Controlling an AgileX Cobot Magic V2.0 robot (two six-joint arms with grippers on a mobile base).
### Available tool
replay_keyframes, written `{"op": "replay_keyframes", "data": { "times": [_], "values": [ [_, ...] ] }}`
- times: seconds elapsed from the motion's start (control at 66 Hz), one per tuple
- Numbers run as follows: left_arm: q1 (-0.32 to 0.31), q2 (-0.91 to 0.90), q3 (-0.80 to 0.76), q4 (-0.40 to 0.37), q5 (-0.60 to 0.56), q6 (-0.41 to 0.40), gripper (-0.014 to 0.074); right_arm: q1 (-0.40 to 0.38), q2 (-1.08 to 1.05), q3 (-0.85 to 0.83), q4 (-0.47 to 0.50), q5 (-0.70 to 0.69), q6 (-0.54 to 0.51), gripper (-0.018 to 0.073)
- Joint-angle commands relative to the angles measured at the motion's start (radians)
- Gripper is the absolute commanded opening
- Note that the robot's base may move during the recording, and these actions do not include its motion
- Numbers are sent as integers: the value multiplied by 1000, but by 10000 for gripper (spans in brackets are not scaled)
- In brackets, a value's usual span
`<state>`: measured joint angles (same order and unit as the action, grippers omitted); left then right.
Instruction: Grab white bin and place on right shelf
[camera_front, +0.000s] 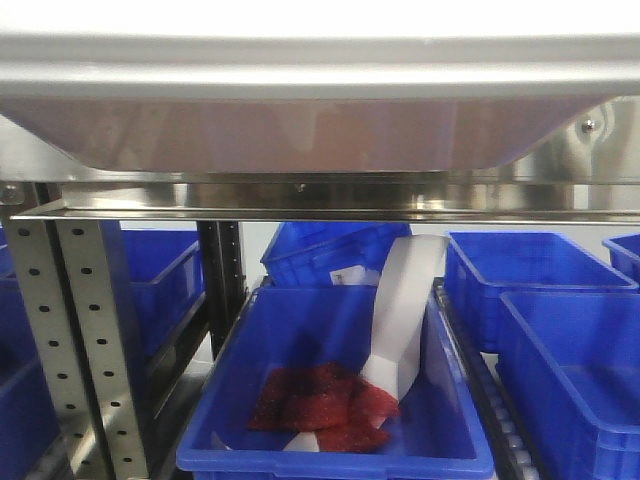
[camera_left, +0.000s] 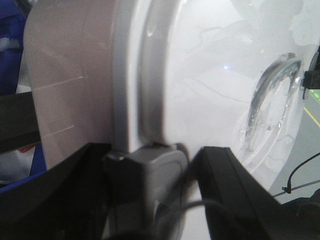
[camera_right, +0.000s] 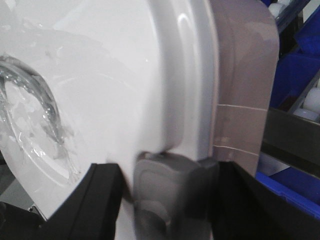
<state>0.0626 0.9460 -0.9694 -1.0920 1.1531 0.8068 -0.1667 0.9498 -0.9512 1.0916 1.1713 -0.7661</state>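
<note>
The white bin (camera_front: 300, 130) fills the top of the front view, its pinkish body hanging just above the shiny steel front beam (camera_front: 330, 198) of the right shelf, with a perforated grey upright (camera_front: 75, 340) below left. In the left wrist view my left gripper (camera_left: 150, 187) straddles the bin's rim (camera_left: 125, 75) and grey end clasp (camera_left: 157, 167), with black fingers (camera_left: 240, 192) on either side. The glossy lid (camera_left: 210, 95) shows its recessed handle. My right gripper (camera_right: 172, 200) grips the opposite end's grey clasp (camera_right: 170, 185) beside the lid (camera_right: 100, 80) the same way. Neither gripper shows in the front view.
Under the beam stand several blue bins (camera_front: 560, 340). The middle one (camera_front: 330, 400) holds red mesh material (camera_front: 320, 405) and a curved white piece (camera_front: 405, 310). White rollers (camera_right: 312, 102) and blue bins (camera_right: 295, 70) lie beyond the right end.
</note>
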Motion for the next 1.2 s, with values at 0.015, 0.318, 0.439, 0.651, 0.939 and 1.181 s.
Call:
{"op": "replay_keyframes", "data": {
  "times": [0.015, 0.318, 0.439, 0.651, 0.939, 1.181],
  "values": [
    [-16, -15, -32, -168, 123, 16, 241, 10, -16, -28, 198, 50, -5, 386],
    [-16, -15, -32, -168, 123, 16, 241, 10, -16, -28, 198, 50, -5, 386],
    [-16, -15, -32, -168, 123, 16, 241, 10, -16, -28, 198, 50, -5, 386],
    [-16, -15, -32, -168, 123, 16, 241, 10, -16, -28, 198, 50, -5, 386],
    [-16, -15, -32, -168, 123, 16, 241, 10, -16, -28, 198, 50, -5, 386],
    [-16, -15, -32, -168, 123, 16, 242, 10, -16, -28, 198, 50, -5, 386]
  ]
}}
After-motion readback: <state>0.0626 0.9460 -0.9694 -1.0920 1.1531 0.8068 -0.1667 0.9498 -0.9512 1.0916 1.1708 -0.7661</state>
